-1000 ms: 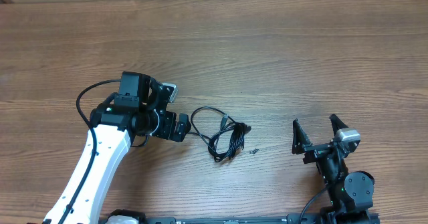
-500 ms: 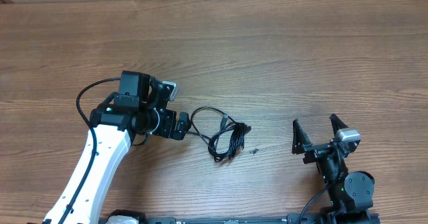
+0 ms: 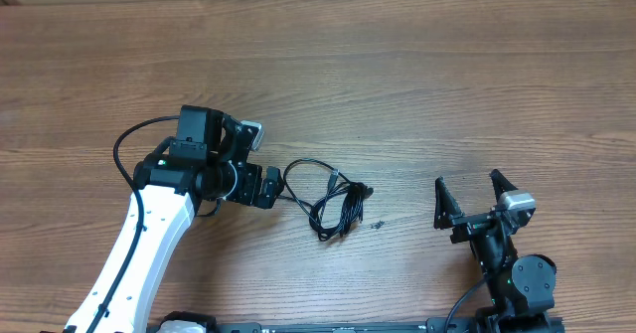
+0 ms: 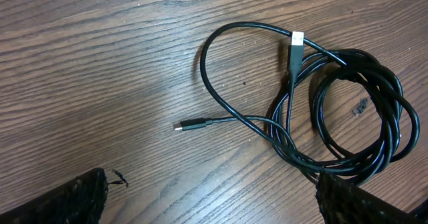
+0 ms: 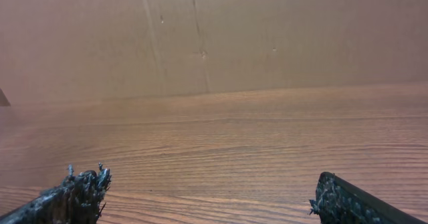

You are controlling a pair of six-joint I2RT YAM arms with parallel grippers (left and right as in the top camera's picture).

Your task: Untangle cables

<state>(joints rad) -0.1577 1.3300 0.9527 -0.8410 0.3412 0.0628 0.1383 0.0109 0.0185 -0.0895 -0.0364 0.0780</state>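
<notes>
The cables (image 3: 333, 200) lie in a tangled black bundle at the table's middle. In the left wrist view the cables (image 4: 348, 117) form a coiled bunch on the right, and one wide loop reaches left. One small plug (image 4: 190, 125) points left and a white-tipped plug (image 4: 296, 42) lies at the top. My left gripper (image 3: 268, 187) hovers just left of the bundle, open, its right fingertip (image 4: 361, 200) over the coil's edge and nothing between the fingers. My right gripper (image 3: 472, 200) stands open well to the right, over bare wood (image 5: 214, 150).
A tiny dark speck (image 3: 377, 223) lies just right of the bundle on the wooden table (image 3: 397, 84). The left arm's own thick black cable (image 3: 129, 144) arcs beside its wrist. A brown wall (image 5: 214, 37) rises behind the table's far edge.
</notes>
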